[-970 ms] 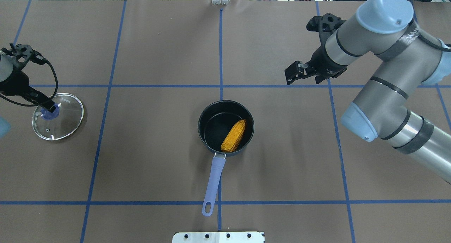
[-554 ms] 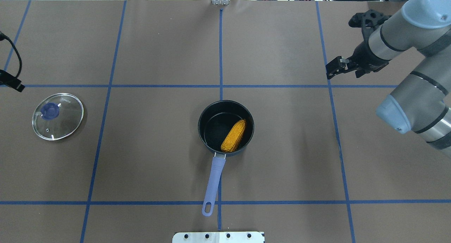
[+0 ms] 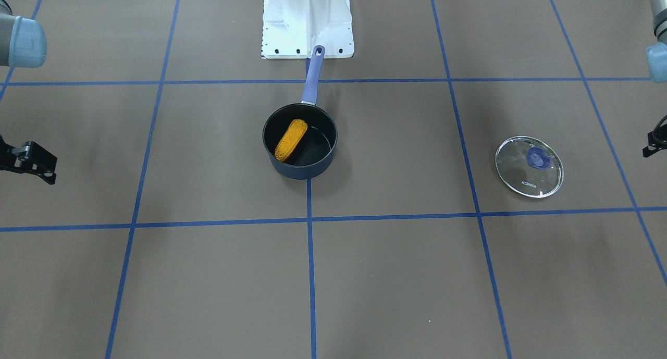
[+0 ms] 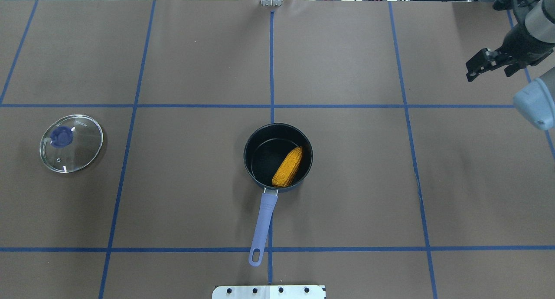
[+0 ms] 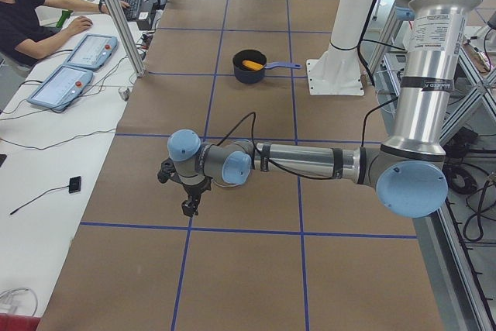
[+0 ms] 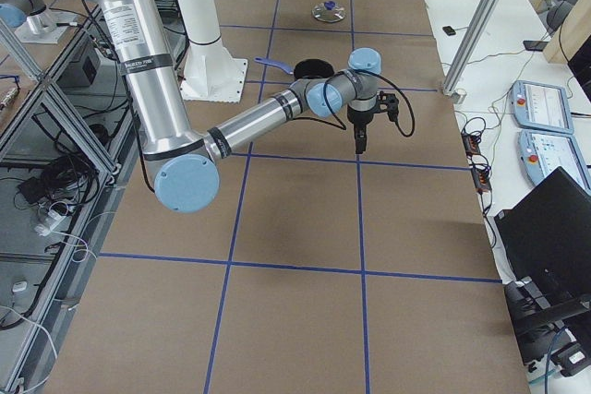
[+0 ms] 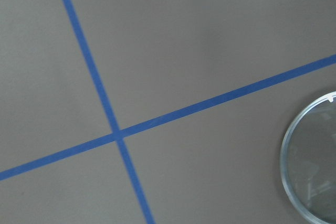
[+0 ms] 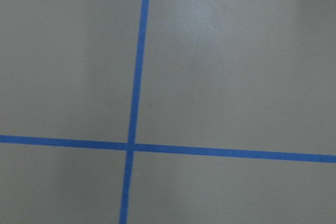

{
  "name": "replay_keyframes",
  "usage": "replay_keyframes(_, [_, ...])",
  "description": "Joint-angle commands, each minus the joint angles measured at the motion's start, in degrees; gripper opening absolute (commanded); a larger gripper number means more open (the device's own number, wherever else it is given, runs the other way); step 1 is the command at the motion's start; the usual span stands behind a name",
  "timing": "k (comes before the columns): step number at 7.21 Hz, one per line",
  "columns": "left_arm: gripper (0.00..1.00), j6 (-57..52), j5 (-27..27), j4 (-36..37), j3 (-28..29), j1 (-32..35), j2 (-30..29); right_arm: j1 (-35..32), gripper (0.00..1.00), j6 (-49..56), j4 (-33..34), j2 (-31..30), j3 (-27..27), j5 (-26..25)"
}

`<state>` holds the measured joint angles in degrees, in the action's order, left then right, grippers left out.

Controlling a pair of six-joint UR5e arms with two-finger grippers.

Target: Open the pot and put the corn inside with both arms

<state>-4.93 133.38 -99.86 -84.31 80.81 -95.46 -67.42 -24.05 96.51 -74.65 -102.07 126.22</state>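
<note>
The dark navy pot (image 4: 263,153) stands uncovered mid-table, with its periwinkle handle (image 4: 263,221) pointing toward the robot base. The orange-yellow corn (image 4: 287,166) lies inside it, leaning on the right wall; the front-facing view also shows it inside (image 3: 291,139). My right gripper (image 4: 476,67) is open and empty, far right of the pot and above the table. My left gripper is outside the overhead view. It hangs near the lid in the exterior left view (image 5: 188,208), and I cannot tell whether it is open or shut.
The clear glass lid (image 4: 71,137) with a blue knob lies flat at the far left; its rim shows in the left wrist view (image 7: 294,182). The white base plate (image 4: 269,291) is at the near edge. An operator (image 5: 23,13) sits beside the table.
My left gripper let go of the lid's knob and left the overhead view at the left edge. My right arm drew back to the right. Pot, corn and lid have not moved.
</note>
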Motion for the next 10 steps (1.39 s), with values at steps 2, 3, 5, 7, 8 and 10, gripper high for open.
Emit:
replay_keyframes(2, [0.99, -0.87, 0.22, -0.08, 2.83, 1.90, 0.10, -5.77, 1.00, 7.23, 1.32, -9.24, -0.41, 7.28])
replay_keyframes(3, [0.99, -0.87, 0.22, -0.08, 3.01, 2.07, 0.10, -7.80, 1.00, 11.52, -3.30, -14.07, -0.06, 7.29])
replay_keyframes(5, [0.99, -0.78, 0.22, 0.01, 3.01, 2.16, 0.10, -8.96, 1.00, 11.92, -6.24, -17.19, -0.15, 7.29])
replay_keyframes(7, [0.99, -0.43, 0.22, 0.01, 2.93, 2.25, 0.10, -10.35, 1.00, 11.92, -6.33, -18.42, 0.03, 7.20])
replay_keyframes(8, [0.99, -0.43, 0.22, 0.01, 2.93, 2.25, 0.10, -11.76, 1.00, 12.01, -6.33, -18.68, 0.12, 7.20])
replay_keyframes(10, [0.99, -0.34, 0.22, 0.01, 3.01, 2.43, 0.10, -11.77, 1.00, 11.92, -6.33, -18.51, 0.21, 7.11])
